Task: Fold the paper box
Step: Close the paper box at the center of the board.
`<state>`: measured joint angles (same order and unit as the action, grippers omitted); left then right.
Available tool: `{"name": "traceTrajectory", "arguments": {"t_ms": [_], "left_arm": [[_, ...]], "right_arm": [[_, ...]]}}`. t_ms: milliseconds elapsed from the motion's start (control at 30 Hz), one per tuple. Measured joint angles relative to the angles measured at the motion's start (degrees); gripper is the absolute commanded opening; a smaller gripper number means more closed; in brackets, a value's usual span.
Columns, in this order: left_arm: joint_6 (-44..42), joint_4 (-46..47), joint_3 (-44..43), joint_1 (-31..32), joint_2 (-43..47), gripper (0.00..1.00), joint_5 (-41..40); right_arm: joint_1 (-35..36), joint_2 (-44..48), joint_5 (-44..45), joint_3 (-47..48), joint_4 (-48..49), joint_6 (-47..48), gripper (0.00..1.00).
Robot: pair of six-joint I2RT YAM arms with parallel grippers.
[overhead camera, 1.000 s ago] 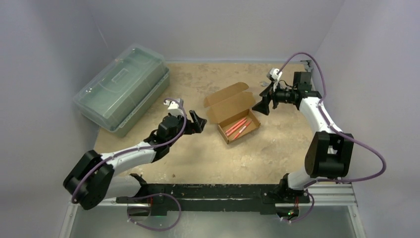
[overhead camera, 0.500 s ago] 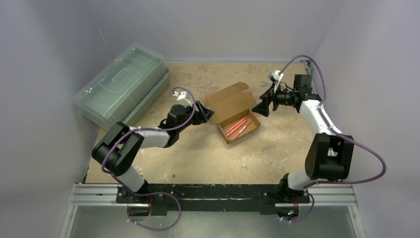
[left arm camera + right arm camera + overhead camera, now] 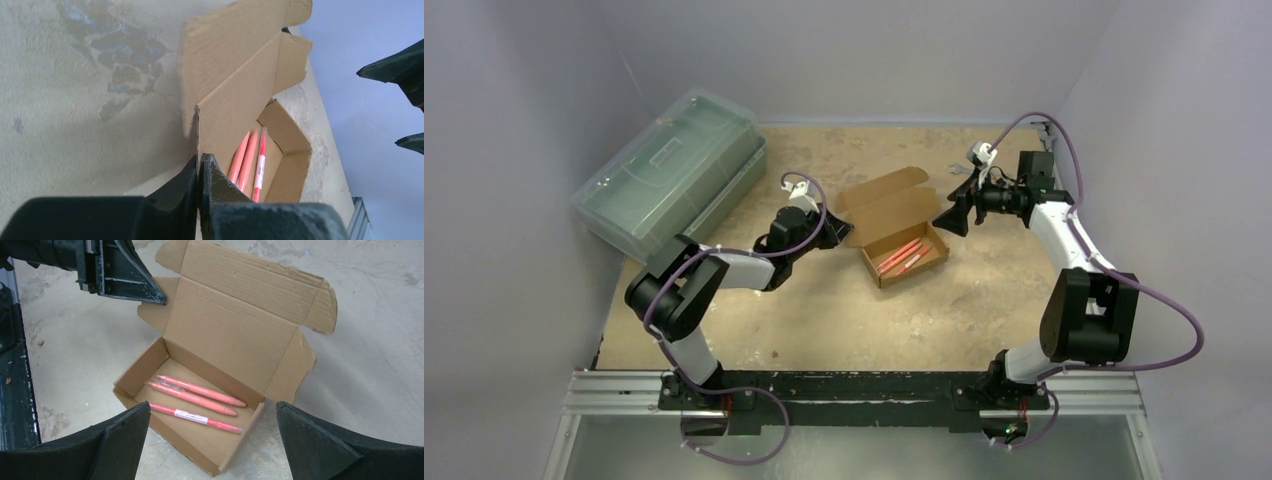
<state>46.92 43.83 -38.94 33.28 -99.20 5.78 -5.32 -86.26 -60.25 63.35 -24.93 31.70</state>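
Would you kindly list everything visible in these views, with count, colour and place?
box: one, brown, mid-table, lid open
pens: three, pink to red, lying inside the box
case: one, translucent green, far left of the table
table: one, worn tan, under everything
left gripper: one, black, shut on the side flap of the box lid
right gripper: one, black, open, right of the box and apart from it
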Motion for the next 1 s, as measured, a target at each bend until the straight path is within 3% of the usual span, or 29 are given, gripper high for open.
{"name": "traceTrajectory", "arguments": {"t_ms": [233,600,1000], "left_arm": [[-7.0,-6.4,-1.0,0.0,5.0,0.00,0.0],[-26.6,-23.9,-0.5,-0.2,19.0,0.00,-0.5],[-33.2,-24.6,5.6,-0.2,23.9,0.00,-0.4]], "right_arm": [[-0.2,0.2,-0.9,-0.1,-0.4,0.3,0.99],[-0.3,5.7,-2.3,-1.2,-0.5,0.1,0.99],[2.0,5.6,-4.5,-3.9,1.8,-2.1,0.99]]}}
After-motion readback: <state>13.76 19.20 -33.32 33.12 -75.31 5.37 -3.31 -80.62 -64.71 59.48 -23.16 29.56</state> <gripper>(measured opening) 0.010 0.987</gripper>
